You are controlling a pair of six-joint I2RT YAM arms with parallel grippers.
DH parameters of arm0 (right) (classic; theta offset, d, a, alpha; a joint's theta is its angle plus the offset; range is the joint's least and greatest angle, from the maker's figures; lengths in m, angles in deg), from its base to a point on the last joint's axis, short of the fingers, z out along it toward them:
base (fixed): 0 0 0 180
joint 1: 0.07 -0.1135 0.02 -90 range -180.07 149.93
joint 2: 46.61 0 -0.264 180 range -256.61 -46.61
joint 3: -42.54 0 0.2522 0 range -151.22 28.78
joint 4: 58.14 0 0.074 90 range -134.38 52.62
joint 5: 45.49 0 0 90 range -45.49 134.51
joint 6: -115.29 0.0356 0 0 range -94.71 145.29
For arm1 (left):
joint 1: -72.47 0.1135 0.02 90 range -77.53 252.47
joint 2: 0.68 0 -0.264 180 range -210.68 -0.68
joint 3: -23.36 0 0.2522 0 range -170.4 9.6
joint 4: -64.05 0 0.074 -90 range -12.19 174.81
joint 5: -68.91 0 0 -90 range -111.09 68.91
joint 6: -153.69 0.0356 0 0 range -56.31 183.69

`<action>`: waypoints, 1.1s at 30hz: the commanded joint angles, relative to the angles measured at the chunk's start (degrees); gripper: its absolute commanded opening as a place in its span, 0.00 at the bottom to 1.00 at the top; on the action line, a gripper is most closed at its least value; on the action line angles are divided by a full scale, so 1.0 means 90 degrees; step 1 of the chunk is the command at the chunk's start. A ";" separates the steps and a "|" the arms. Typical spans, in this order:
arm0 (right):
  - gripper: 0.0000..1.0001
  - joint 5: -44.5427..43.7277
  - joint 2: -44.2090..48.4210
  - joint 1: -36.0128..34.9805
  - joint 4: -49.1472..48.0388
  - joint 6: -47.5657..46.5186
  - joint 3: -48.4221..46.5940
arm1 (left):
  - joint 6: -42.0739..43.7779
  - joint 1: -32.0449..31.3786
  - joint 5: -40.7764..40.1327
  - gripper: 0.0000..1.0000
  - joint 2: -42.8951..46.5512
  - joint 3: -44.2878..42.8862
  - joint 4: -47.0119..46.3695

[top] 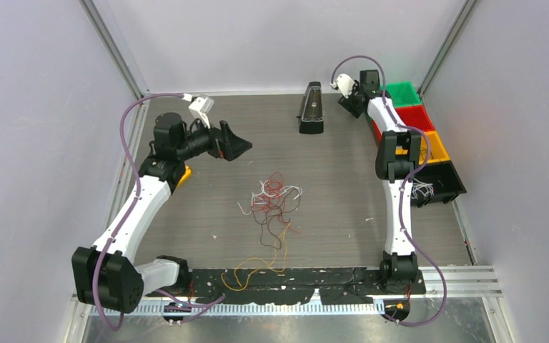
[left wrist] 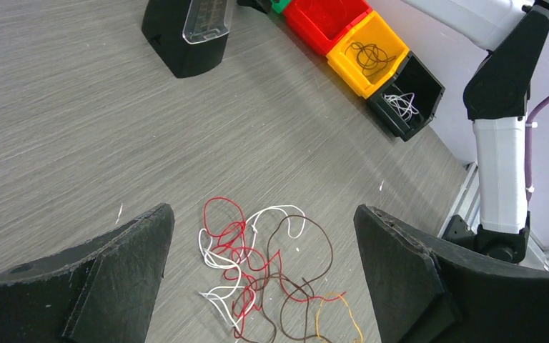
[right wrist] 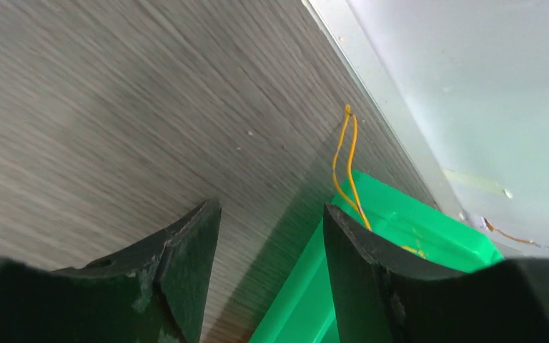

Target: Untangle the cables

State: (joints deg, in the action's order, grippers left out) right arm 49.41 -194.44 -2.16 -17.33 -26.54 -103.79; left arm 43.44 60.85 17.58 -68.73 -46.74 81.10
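Note:
The cables (top: 275, 200) lie as a loose tangle of red, white and dark brown wires on the middle of the table. A yellow-orange strand (top: 254, 270) trails toward the front edge. My left gripper (top: 239, 146) is open and empty, held above the table to the left and behind the tangle. The left wrist view shows the tangle (left wrist: 257, 268) on the table between its fingers. My right gripper (top: 350, 100) is open at the far right, beside the green bin (right wrist: 400, 221). A yellow wire (right wrist: 347, 157) hangs over that bin's rim.
A row of bins stands along the right edge: green (top: 402, 93), red (top: 411, 116), yellow (top: 436, 146) holding dark brown wires (left wrist: 368, 53), black (top: 443, 182) holding white wires (left wrist: 400, 106). A black box-shaped device (top: 311, 107) stands at the back centre.

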 commanded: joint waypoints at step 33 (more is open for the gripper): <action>0.53 -0.0875 -0.0355 0.0041 -0.0940 -0.1673 -0.0381 | 0.0088 0.0221 0.0073 1.00 0.0216 0.0021 -0.0085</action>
State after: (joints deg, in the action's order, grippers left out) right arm 42.86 -196.93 -2.12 -24.52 -39.11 -106.31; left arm 43.54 62.47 17.56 -68.41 -46.41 81.30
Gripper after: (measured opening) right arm 0.540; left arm 0.994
